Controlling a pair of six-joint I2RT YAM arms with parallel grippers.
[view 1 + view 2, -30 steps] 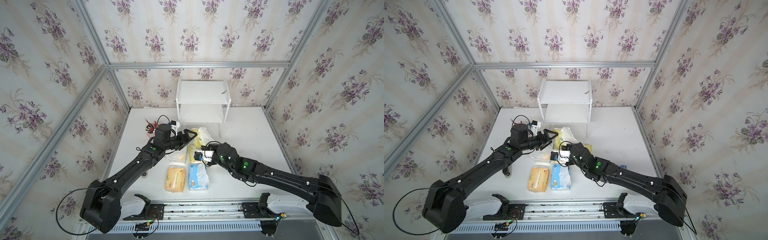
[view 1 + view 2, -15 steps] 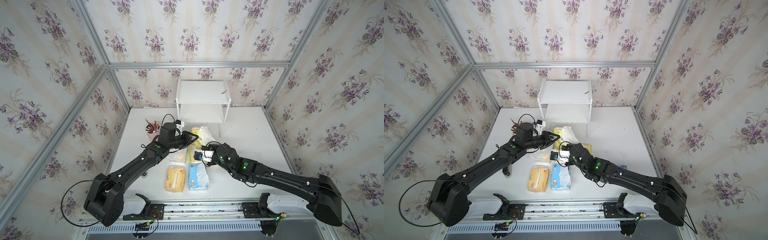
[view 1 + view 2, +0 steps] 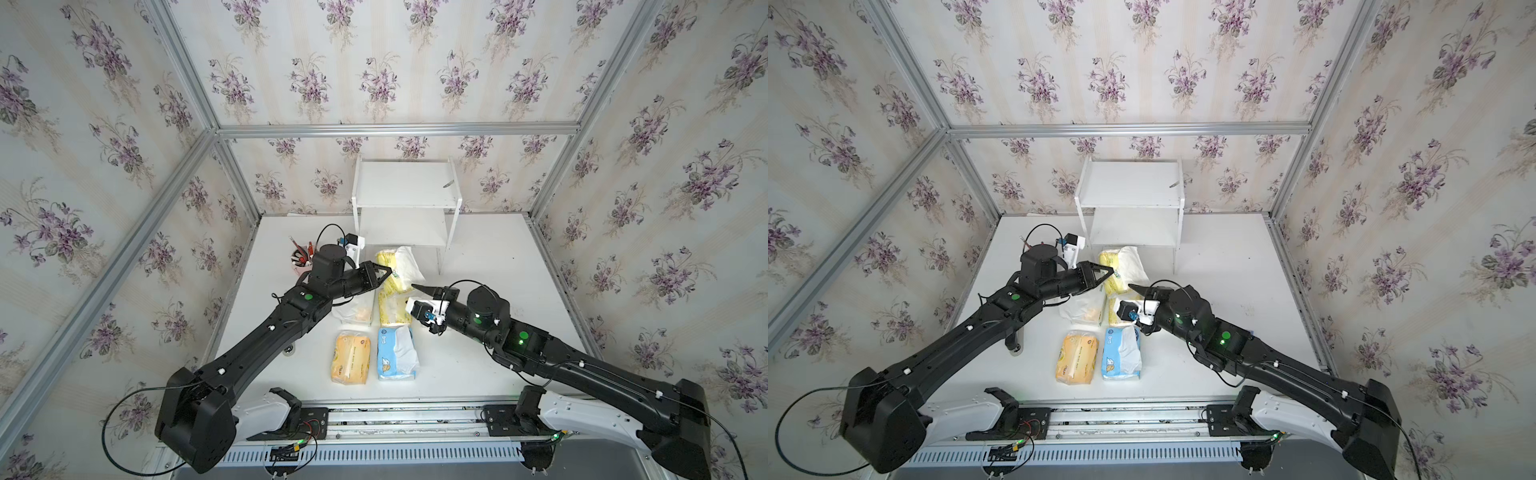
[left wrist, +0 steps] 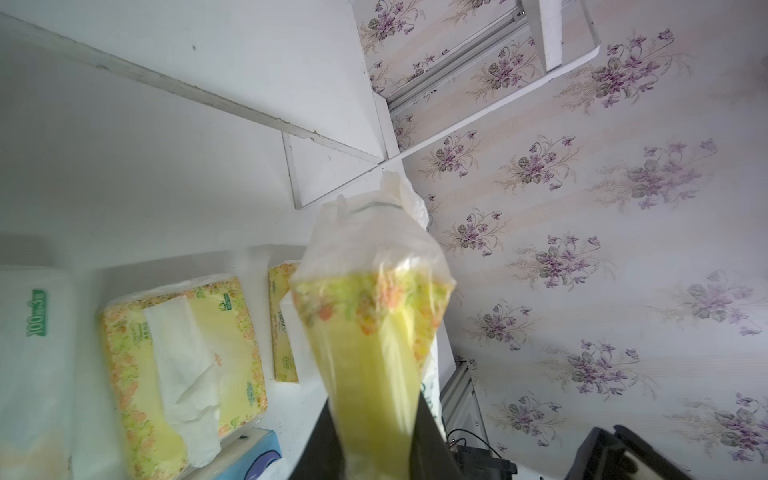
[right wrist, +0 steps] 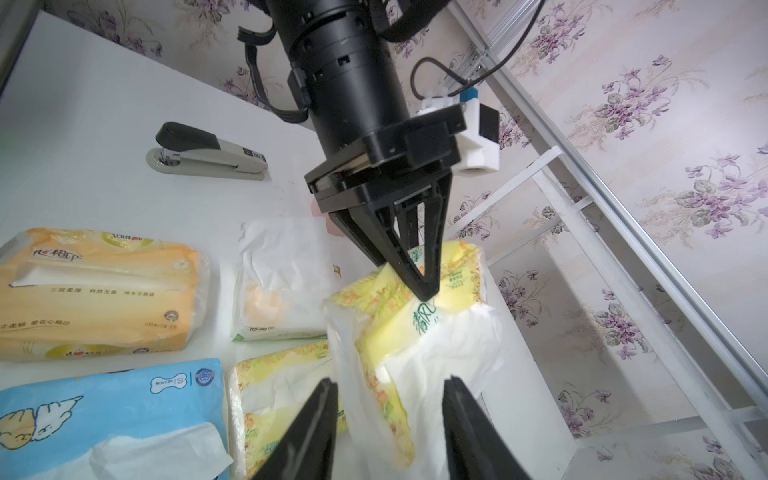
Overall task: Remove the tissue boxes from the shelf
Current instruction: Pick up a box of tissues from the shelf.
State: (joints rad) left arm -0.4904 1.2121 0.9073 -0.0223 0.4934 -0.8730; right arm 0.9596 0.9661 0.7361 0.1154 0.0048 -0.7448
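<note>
The white shelf (image 3: 405, 183) (image 3: 1129, 183) stands at the back wall with its lower board bare. In front of it my left gripper (image 3: 388, 272) (image 5: 424, 293) is shut on one end of a pale yellow tissue pack (image 3: 397, 266) (image 4: 374, 332). My right gripper (image 3: 419, 291) (image 5: 388, 386) is open, its jaws standing either side of that pack's loose wrap (image 5: 415, 353). Lying on the table are another yellow pack (image 3: 390, 309) (image 5: 274, 386), a white pack (image 3: 353, 309), an orange pack (image 3: 351, 359) and a blue-and-white pack (image 3: 397, 353).
A pink pen cup (image 3: 301, 257) stands left of the shelf, behind the left wrist. A stapler (image 5: 208, 153) lies at the table's left, mostly under the left arm in both top views. A small dark scrap (image 3: 448, 183) lies on the top board.
The left gripper reached in and shut on the yellow pack. The right gripper, shut on it before, has opened.
</note>
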